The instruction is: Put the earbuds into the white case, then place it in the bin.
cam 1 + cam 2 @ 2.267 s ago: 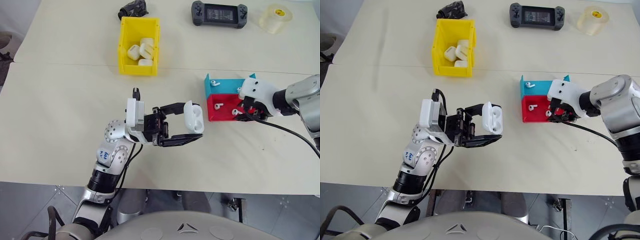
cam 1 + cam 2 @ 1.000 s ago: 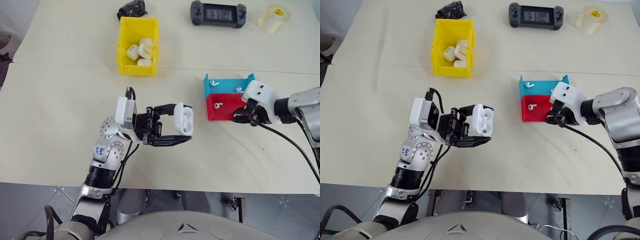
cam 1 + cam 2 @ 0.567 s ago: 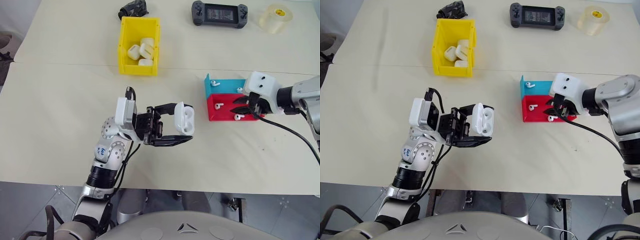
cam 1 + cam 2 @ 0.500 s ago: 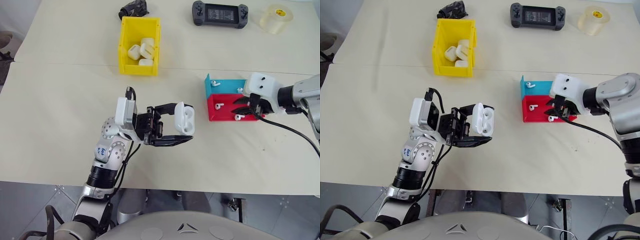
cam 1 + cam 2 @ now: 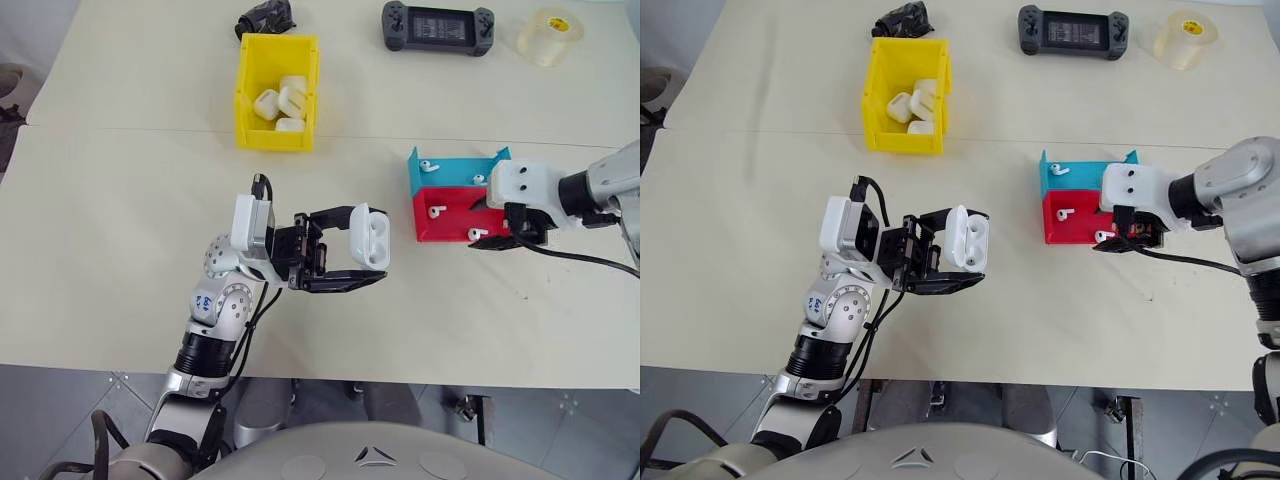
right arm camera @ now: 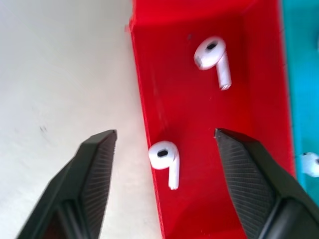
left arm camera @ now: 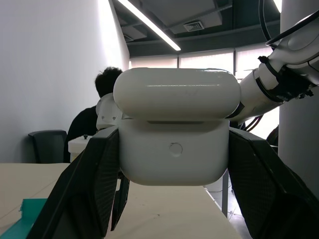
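Right wrist view: the right end effector point(image 6: 162, 142) is released, its black fingers point(image 6: 92, 159) straddling a tiny white glossy earbud point(image 6: 164, 158) at the near wall of the low red plastic tray point(image 6: 164, 89). The stem's long axis runs along the fingers, away from that tray's far end. A second earbud point(image 6: 213, 57) lies deeper in that tray. Beyond, the left end effector point(image 5: 365, 262) is clenched on the open white glossy case point(image 5: 371, 235), well apart from the tray.
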`<move>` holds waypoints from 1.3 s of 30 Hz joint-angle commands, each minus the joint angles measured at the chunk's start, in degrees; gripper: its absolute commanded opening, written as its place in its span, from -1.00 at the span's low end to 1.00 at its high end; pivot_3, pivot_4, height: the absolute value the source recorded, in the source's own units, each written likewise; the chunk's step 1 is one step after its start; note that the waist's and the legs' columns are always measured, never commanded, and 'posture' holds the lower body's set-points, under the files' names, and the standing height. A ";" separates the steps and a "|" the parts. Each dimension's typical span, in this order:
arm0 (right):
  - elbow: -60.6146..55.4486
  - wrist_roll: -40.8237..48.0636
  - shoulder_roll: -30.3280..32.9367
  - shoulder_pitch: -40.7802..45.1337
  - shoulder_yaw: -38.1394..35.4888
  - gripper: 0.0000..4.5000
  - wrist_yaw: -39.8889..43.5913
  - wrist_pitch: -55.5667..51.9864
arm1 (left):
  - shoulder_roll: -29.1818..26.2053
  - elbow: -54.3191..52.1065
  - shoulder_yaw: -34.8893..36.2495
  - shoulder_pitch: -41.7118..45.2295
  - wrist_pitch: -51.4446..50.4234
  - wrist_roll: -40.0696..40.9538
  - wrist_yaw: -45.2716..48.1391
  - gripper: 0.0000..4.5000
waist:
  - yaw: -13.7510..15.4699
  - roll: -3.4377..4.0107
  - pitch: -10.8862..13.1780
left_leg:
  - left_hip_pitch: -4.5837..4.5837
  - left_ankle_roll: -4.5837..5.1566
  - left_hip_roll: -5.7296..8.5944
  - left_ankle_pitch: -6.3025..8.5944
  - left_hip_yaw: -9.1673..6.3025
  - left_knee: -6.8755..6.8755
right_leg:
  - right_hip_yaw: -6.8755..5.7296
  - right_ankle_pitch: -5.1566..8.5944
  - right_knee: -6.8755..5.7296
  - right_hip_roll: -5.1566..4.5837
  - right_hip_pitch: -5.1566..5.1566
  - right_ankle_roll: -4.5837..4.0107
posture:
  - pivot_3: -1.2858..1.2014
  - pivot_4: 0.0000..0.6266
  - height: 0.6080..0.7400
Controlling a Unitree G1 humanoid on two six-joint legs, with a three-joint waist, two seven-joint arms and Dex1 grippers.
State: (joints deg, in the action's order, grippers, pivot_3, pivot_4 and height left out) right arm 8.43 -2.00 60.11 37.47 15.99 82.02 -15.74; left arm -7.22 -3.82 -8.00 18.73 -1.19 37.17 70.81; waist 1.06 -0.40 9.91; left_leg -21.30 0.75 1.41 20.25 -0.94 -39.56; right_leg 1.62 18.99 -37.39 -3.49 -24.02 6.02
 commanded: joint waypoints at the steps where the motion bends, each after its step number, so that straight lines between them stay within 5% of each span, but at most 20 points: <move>1: 1.41 -1.99 0.34 1.85 -0.02 0.43 0.20 3.76 | 0.12 -1.64 -0.65 -0.31 0.41 0.16 0.46 0.25 | -0.01 0.00 0.00 | 0.00 0.00 0.00 0.00 0.00 0.00 | 0.00 0.00 0.00 0.00 0.00 0.00 | 0.03 -0.52 1.00; 16: 4.47 -4.70 -1.53 1.30 0.29 0.43 0.01 9.26 | -0.23 -1.36 -0.79 0.19 0.09 0.22 0.74 0.25 | -0.02 0.00 0.00 | 0.00 0.00 0.00 0.00 0.00 0.00 | -0.01 0.00 0.00 0.00 0.00 0.00 | 0.03 -0.52 1.00; 23: 6.18 -6.08 -1.21 0.28 0.31 -0.38 -0.23 12.27 | -0.16 -1.58 -0.74 0.31 0.01 0.24 0.38 0.25 | 0.02 0.00 0.00 | 0.00 0.00 0.00 0.00 0.00 -0.01 | 0.00 0.00 0.00 0.00 0.00 0.00 | 0.03 -0.52 1.00; 39: 6.85 -6.40 -3.04 0.61 0.29 -0.38 -0.98 12.50 | -0.65 -1.47 -0.48 0.68 -0.23 0.31 0.49 0.25 | -0.11 0.00 0.00 | 0.02 -0.01 0.00 -0.01 0.00 -0.01 | -0.01 0.00 -0.01 0.00 0.01 0.00 | 0.03 -0.52 1.00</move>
State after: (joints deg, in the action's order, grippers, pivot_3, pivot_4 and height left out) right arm 15.06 -8.10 57.36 37.76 16.74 81.28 -3.73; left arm -7.83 -3.82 -8.47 18.87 -1.38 37.17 71.23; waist 0.94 -0.40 9.91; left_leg -21.28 0.74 1.41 20.24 -0.95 -39.57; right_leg 1.61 18.99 -37.40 -3.49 -24.02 6.02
